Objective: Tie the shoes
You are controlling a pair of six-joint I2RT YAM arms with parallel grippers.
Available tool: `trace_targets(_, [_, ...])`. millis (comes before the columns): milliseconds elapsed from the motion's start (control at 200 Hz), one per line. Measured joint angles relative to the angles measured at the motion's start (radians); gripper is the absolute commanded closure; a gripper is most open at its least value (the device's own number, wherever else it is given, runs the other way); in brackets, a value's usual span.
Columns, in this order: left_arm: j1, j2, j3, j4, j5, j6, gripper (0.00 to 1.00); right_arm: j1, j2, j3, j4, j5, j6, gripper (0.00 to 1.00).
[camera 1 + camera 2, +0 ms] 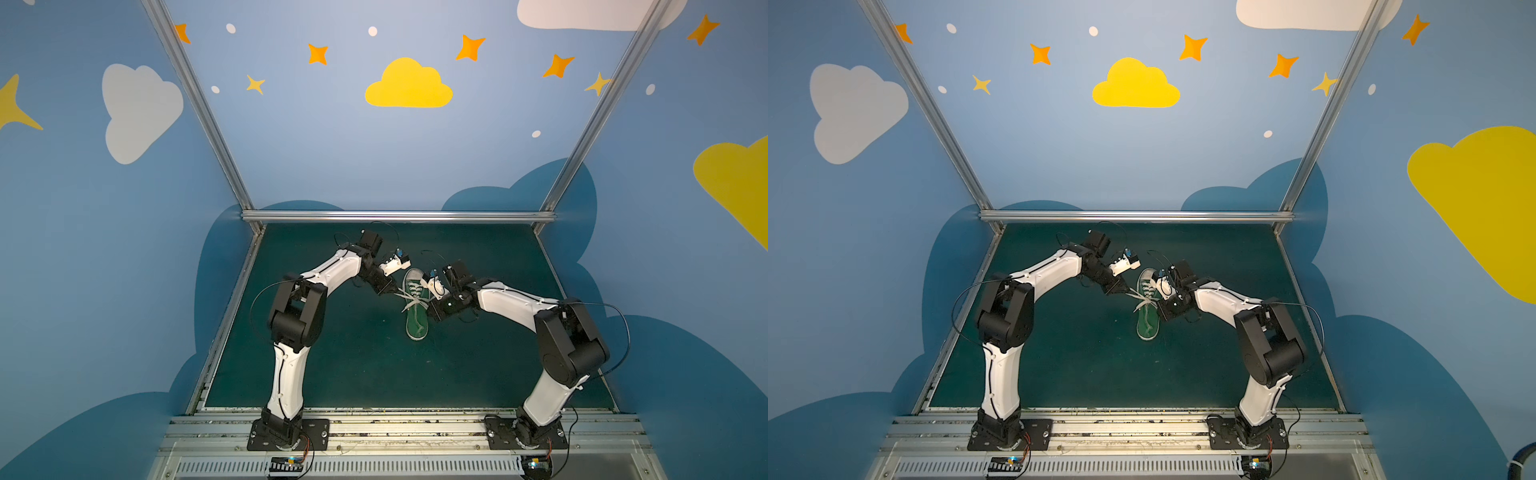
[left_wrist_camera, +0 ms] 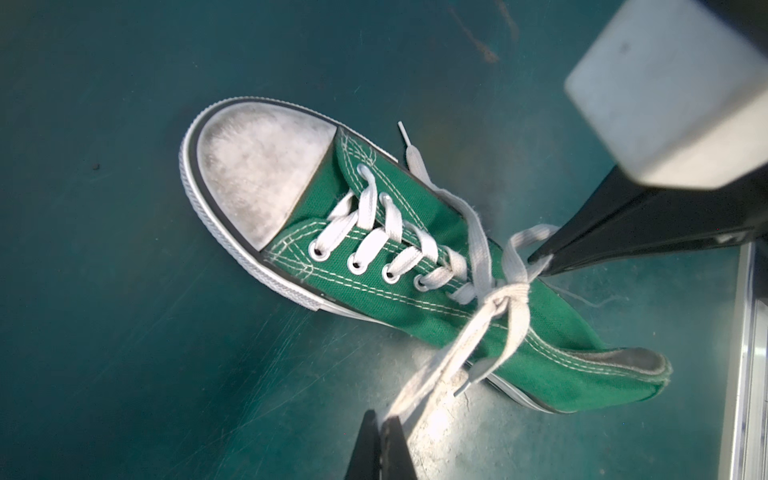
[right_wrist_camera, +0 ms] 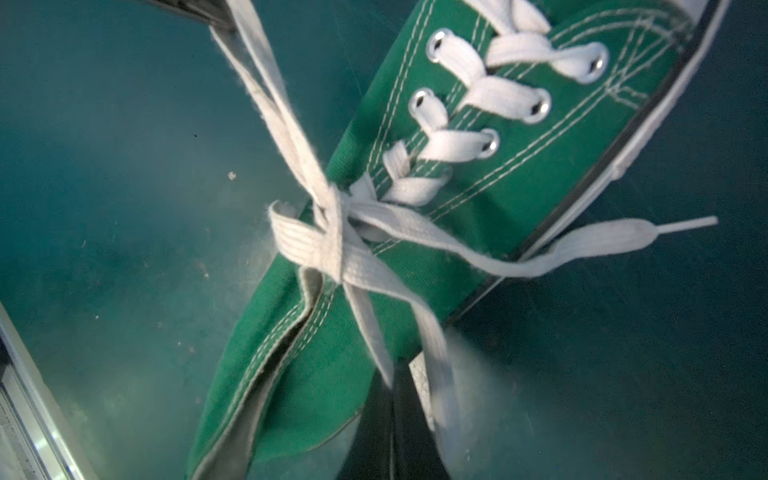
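Note:
The shoes are one green canvas sneaker [image 1: 417,324] [image 1: 1147,326] with a white toe cap, lying mid-mat with the toe toward the back wall. Its white laces meet in a knot [image 2: 509,293] [image 3: 332,237] over the tongue. My left gripper [image 1: 390,292] [image 2: 381,419] is shut on a lace loop stretched out from the knot on the shoe's left. On the opposite side my right gripper [image 1: 430,309] [image 3: 395,374] is shut on the other loop. One free lace end [image 2: 409,149] [image 3: 665,228] trails onto the mat beside the shoe.
The green mat [image 1: 353,365] is bounded by an aluminium rail [image 1: 399,216] at the back, side rails, and the arm bases' rail at the front. The right arm's white camera housing [image 2: 665,91] looms close in the left wrist view.

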Motion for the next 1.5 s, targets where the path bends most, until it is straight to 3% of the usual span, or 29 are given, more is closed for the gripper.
trace_targets(716, [0.036,0.12,0.146,-0.084,0.087,-0.014,0.97,0.0,-0.066,-0.089,0.059,-0.01,0.068,1.0])
trace_targets(1497, [0.049,0.145,0.179,-0.14,0.101,-0.027,0.97,-0.004,-0.096,-0.149,0.113,-0.029,0.113,1.0])
